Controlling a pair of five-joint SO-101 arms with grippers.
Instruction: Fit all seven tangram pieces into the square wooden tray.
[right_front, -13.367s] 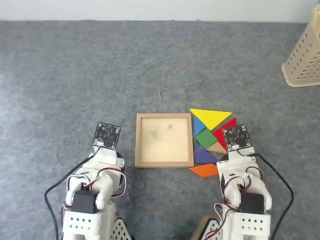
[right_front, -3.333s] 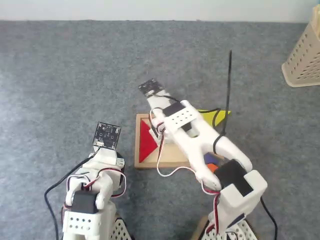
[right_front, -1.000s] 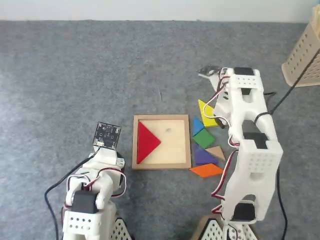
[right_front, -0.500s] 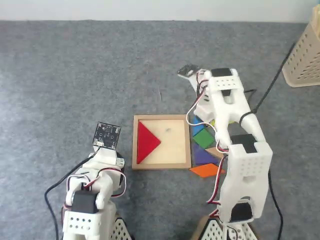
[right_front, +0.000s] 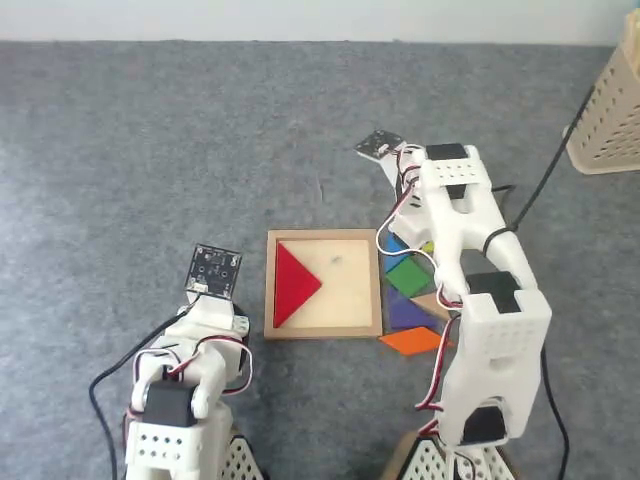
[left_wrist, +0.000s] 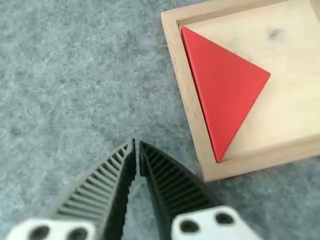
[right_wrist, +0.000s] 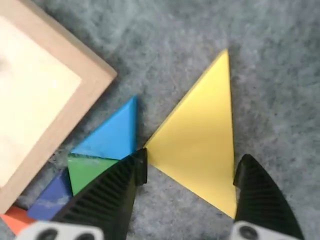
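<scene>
Done: red triangle (right_front: 292, 283) in tray (right_front: 325, 331). Left: six loose pieces (right_front: 410, 275) beside it. Straddling yellow triangle (right_wrist: 200, 130) with right gripper (right_wrist: 195, 162) spread wide; left gripper (left_wrist: 136, 150) pinched together, empty.

Pale matt wood tray (right_front: 322, 329); smooth painted red piece (right_front: 293, 282); fuzzy grey cloth surface (right_front: 150, 130); ribbed black plastic left gripper (left_wrist: 136, 148).

We counted one square wooden tray (right_front: 320, 235). Tangram pieces came to seven: one red triangle (right_front: 292, 283), one yellow triangle (right_wrist: 200, 135), one blue triangle (right_front: 396, 249), one green square (right_front: 410, 275), one tan triangle (right_front: 430, 302), one purple piece (right_front: 404, 313) and one orange piece (right_front: 411, 341). We also logged two robot arms and one perforated basket (right_front: 607, 110).
</scene>
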